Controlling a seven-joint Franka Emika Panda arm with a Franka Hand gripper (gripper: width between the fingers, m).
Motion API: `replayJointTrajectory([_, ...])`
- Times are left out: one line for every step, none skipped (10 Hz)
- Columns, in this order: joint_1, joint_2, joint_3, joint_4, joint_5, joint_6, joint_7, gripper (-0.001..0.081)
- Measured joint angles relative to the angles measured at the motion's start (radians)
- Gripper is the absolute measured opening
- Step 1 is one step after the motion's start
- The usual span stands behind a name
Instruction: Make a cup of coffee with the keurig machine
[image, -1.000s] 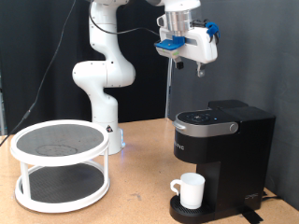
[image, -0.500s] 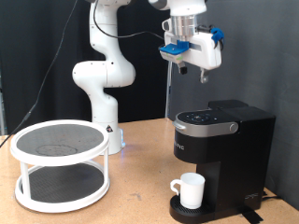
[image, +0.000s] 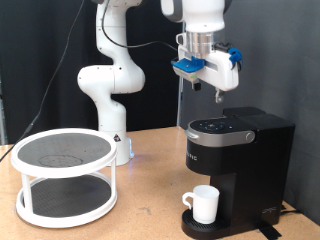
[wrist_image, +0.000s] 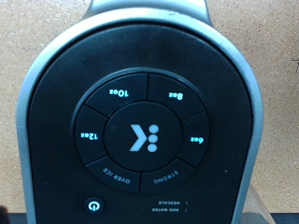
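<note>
- While the gripper (image: 217, 92) hangs above the keurig machine (image: 238, 165), apart from its lid, its fingertips are spread well apart in the exterior view, and the wrist view shows no fingers
- Because the lit button panel (wrist_image: 142, 133) packs its size rings close around the centre button, a descent slightly off line would likely press the wrong size or the power button (wrist_image: 92, 204)
- If the push comes down hard or slanted, the machine could shift and carry the spout off the cup (image: 204, 204), which stands on the drip tray (image: 212, 229) under the brew head
- Nothing shows whether a pod is loaded; brewing without one is a risk
</note>
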Motion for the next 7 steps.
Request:
replayJointTrajectory([0.003, 0.01, 0.003, -0.005, 0.0, 0.006, -0.002, 0.0734])
replayJointTrajectory([0.005, 0.014, 0.006, -0.011, 0.0, 0.01, -0.002, 0.0734])
replayJointTrajectory([0.007, 0.017, 0.011, -0.018, 0.0, 0.011, -0.003, 0.0641])
replayJointTrajectory([0.009, 0.021, 0.015, -0.025, 0.0, 0.011, -0.003, 0.0641])
replayJointTrajectory([0.011, 0.025, 0.018, -0.03, 0.0, 0.013, -0.003, 0.0406])
replayJointTrajectory([0.011, 0.028, 0.021, -0.036, 0.0, 0.017, -0.003, 0.0406])
replayJointTrajectory([0.011, 0.031, 0.022, -0.042, 0.0, 0.021, 0.0, 0.0268])
